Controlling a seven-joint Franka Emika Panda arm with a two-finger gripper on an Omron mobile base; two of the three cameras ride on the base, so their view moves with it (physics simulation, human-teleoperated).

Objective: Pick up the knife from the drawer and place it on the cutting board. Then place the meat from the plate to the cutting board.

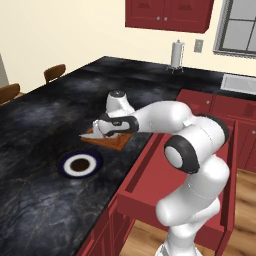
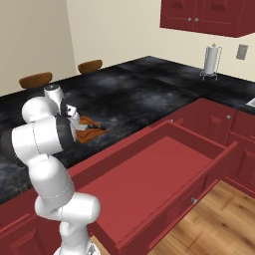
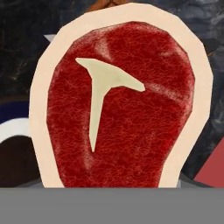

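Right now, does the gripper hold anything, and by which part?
It seems to hold the meat, which sits close before the hand camera over the cutting board. The place of the hold is hidden; it cannot be told.

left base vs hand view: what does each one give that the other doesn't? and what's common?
Left base: the gripper over the board, the paper-towel stand and two chairs at the far side. Hand: the meat seen close, red with a pale rim and a pale T-shaped mark. Both: the plate, bare in the left base view, and the dark counter.
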